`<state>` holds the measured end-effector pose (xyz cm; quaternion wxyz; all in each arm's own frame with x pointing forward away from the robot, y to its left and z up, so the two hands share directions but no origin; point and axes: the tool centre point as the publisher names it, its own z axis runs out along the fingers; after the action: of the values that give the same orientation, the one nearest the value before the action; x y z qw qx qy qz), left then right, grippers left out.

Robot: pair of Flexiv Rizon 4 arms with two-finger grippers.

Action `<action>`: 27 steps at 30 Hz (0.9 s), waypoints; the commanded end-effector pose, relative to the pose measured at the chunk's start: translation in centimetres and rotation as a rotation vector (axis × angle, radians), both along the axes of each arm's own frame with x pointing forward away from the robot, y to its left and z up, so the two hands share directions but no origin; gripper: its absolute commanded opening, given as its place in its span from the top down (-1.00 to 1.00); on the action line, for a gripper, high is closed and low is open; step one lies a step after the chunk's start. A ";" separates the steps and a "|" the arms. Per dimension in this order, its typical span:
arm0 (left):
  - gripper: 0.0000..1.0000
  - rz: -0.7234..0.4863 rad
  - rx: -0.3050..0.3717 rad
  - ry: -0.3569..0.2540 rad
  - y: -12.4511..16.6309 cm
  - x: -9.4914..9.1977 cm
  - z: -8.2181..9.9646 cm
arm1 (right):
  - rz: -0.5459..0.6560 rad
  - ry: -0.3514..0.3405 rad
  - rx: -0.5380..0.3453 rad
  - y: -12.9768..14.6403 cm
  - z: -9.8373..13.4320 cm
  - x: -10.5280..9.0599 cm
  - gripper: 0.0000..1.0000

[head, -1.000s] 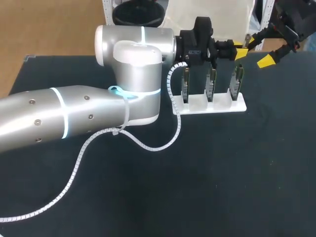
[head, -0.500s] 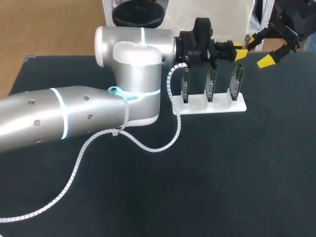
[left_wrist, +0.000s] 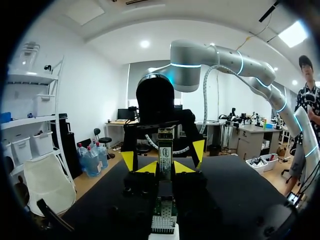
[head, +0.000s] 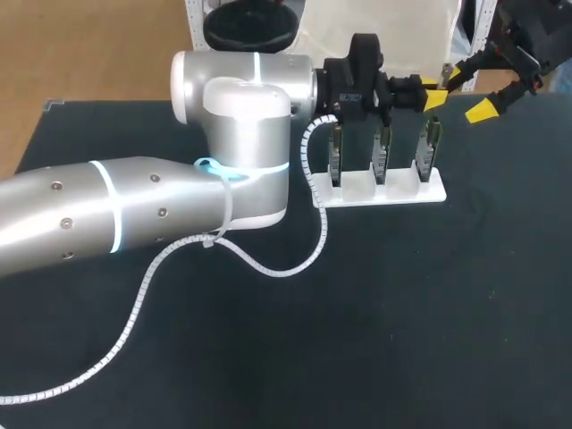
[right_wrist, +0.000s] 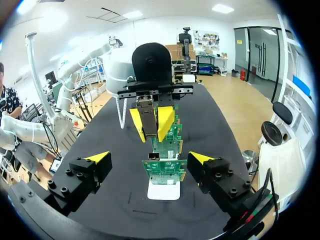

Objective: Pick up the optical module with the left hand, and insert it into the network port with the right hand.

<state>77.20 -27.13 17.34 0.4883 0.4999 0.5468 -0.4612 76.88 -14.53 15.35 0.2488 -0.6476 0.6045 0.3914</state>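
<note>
My left gripper [head: 434, 96] hovers above the right end of a white stand [head: 393, 194] that holds three upright green circuit boards [head: 427, 147]. It is shut on the optical module [left_wrist: 165, 150], a slim metal piece that stands up between its yellow tips. In the right wrist view the module [right_wrist: 147, 112] shows in the left gripper [right_wrist: 151, 121], above the nearest board [right_wrist: 165, 170], which has a small metal port [right_wrist: 154, 156] on its upper edge. My right gripper [head: 469, 90] faces the left one from the far right, open and holding nothing, with its fingers [right_wrist: 97, 157] spread to the right of the boards.
A white spiral cable [head: 295, 259] trails from the left arm [head: 134, 210] across the black table [head: 429, 304]. The left arm's big elbow covers the table's left middle. In the left wrist view the boards [left_wrist: 164, 220] lie under my left gripper [left_wrist: 166, 167].
</note>
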 end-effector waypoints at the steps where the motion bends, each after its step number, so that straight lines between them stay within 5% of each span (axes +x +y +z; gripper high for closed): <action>1: 1.00 0.002 -0.002 -0.001 0.0 0.0 0.0 | -0.027 -0.026 0.013 -0.2 0.6 0.5 -1.00; 16: 1.00 0.002 -0.002 -0.001 0.0 0.0 0.0 | -0.054 -0.129 0.089 0.6 4.8 1.1 -1.00; 27: 1.00 0.002 -0.002 -0.001 0.0 0.0 0.0 | -0.044 -0.140 0.114 2.1 5.2 0.4 -1.00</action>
<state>77.20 -27.14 17.36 0.4883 0.4998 0.5469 -0.4612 78.00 -12.80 20.73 0.3275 -0.6474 0.5725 0.3819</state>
